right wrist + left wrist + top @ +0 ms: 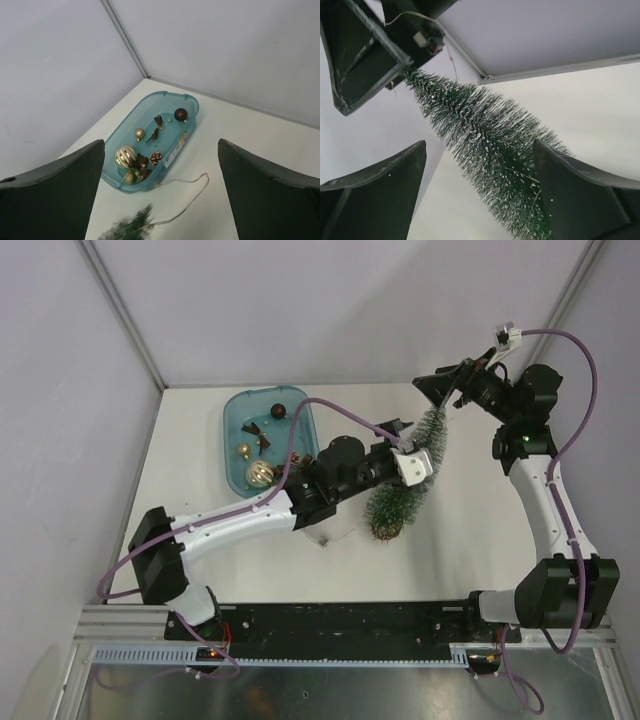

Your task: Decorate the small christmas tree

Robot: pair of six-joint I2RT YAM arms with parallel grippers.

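Observation:
The small christmas tree [408, 485] slants across the table, brown base toward me, frosted tip toward the far right. My left gripper [405, 445] is open around its upper half. In the left wrist view the tree [485, 135] runs between the spread fingers, brushing the right finger [580, 200] and well apart from the left one. My right gripper [450, 388] hovers open just beyond the tip, holding nothing. Its wrist view shows the tree's tip [131, 227] at the bottom edge, with a thin string [192, 192] looping from it over the table.
A blue tray [232, 440] at the back left holds a brown ball [279, 411], a gold striped ball [260, 474], bows and a pinecone [156, 158]. The left arm's purple cable [335, 410] arcs over the tray's right end. Walls close the back and sides.

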